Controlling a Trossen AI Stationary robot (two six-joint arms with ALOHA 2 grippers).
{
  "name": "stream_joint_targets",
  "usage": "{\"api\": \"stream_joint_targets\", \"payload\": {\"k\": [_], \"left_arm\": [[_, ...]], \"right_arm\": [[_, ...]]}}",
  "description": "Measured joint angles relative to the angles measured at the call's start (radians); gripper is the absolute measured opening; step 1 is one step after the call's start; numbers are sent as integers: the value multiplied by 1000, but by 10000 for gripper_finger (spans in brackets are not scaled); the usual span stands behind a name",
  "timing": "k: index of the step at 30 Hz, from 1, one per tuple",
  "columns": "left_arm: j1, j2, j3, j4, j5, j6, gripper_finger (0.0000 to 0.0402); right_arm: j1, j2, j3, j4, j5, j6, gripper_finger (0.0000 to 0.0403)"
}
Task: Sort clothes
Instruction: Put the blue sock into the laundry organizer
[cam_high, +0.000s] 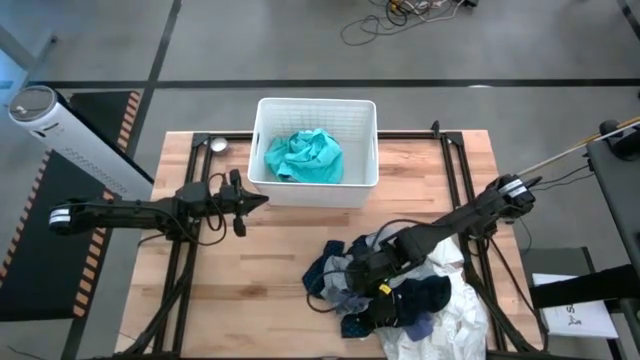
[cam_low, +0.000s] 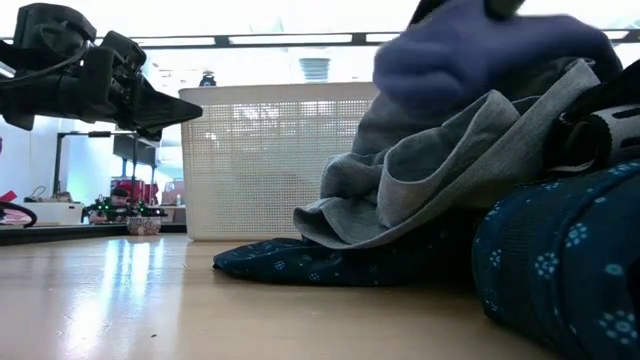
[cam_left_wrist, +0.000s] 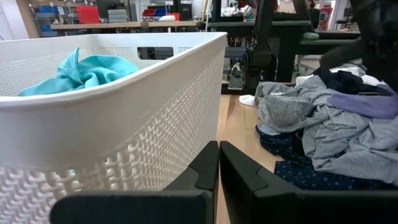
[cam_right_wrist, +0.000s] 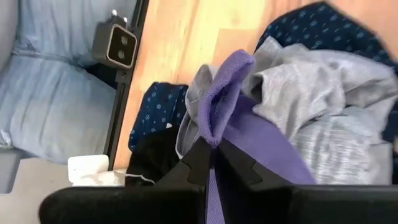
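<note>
A pile of clothes (cam_high: 400, 295) lies on the table's near right part: a purple piece (cam_right_wrist: 267, 152) on top, a grey one (cam_right_wrist: 323, 93) under it, dark blue patterned ones (cam_low: 330, 262) at the bottom and white ones (cam_high: 450, 320) nearest the front edge. A teal garment (cam_high: 303, 157) lies inside the white basket (cam_high: 262, 150). My right gripper (cam_right_wrist: 213, 146) is over the pile's left part (cam_high: 362, 268), shut on the purple piece. My left gripper (cam_high: 255, 201) hovers shut just left of the basket's near wall, holding nothing. My right gripper pinches a raised fold of the purple piece (cam_right_wrist: 219, 106) between its two fingertips. The fingers come slanting down from the table's right. The fold stands up above the fingers' ends, while the rest of the purple cloth lies on the grey garment (cam_low: 450, 170).
The basket's perforated wall (cam_left_wrist: 124, 124) stands close beside my left gripper (cam_left_wrist: 217, 152). Bare wooden table (cam_high: 250, 290) spreads to the left of the pile. A small round metal thing (cam_high: 217, 145) sits at the far left beside the basket. Black frame rails (cam_high: 455, 170) run along the table's sides.
</note>
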Motion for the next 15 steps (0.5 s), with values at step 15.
{"api": "stream_joint_targets", "payload": {"k": [15], "left_arm": [[0,0,0,0,0,0,1]], "right_arm": [[-110,-131,242,-9,312,-166,1]]}}
